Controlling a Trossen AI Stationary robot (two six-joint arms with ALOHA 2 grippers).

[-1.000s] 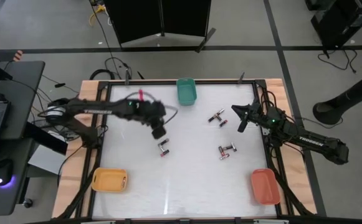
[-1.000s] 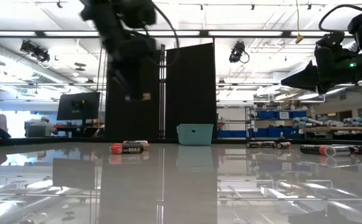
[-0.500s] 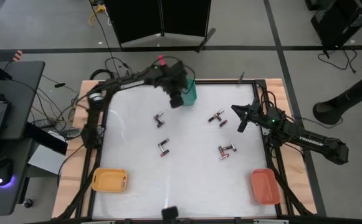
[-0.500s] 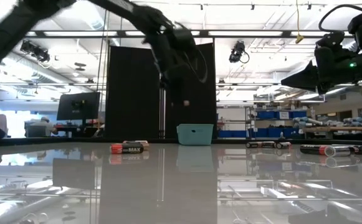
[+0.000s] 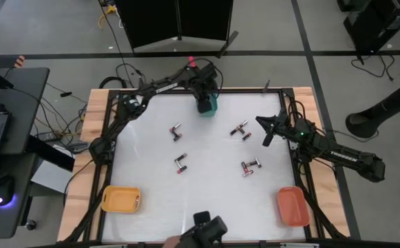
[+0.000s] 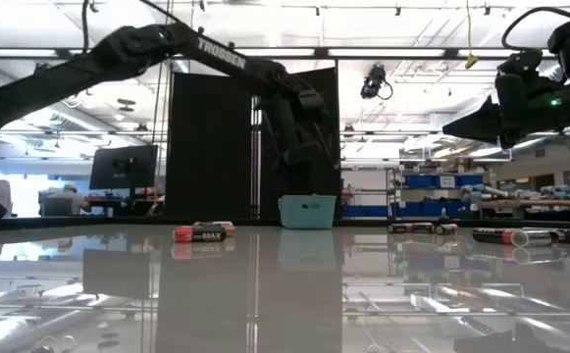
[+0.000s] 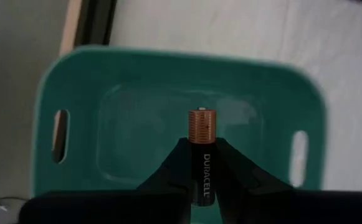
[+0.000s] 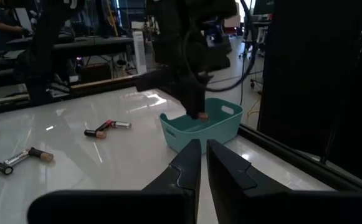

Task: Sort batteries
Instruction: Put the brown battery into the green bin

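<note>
My left gripper [image 5: 206, 103] hangs over the teal tray [image 7: 87, 81] at the table's far edge, shut on a black and copper battery [image 7: 200, 140]. The low view shows this gripper [image 6: 313, 169] just above the tray [image 6: 307, 211]. Loose batteries lie flat on the table in small groups [image 5: 176, 131], [image 5: 180, 163], [image 5: 241, 129], [image 5: 250, 166]. My right gripper [image 5: 264, 131] waits above the table's right side, shut with nothing between its fingers [image 8: 187, 163]. My left gripper pinches the battery's black body [image 7: 204, 177] between its two fingers, which come steeply from above and run along the battery. The copper end [image 7: 200, 124] sticks out past the fingertips, pointing down. The battery hangs clear above the inside of the teal tray.
A yellow tray [image 5: 120, 200] stands at the near left corner and a red tray [image 5: 292, 205] at the near right. A dark object [image 5: 206, 231] shows at the table's near edge. Black panels stand behind the far edge.
My left gripper has swung from over the table's left middle toward the far edge and to the right, ending above the teal tray. It carried the battery along, came down a little, and rolled somewhat on the way. My right arm kept still.
</note>
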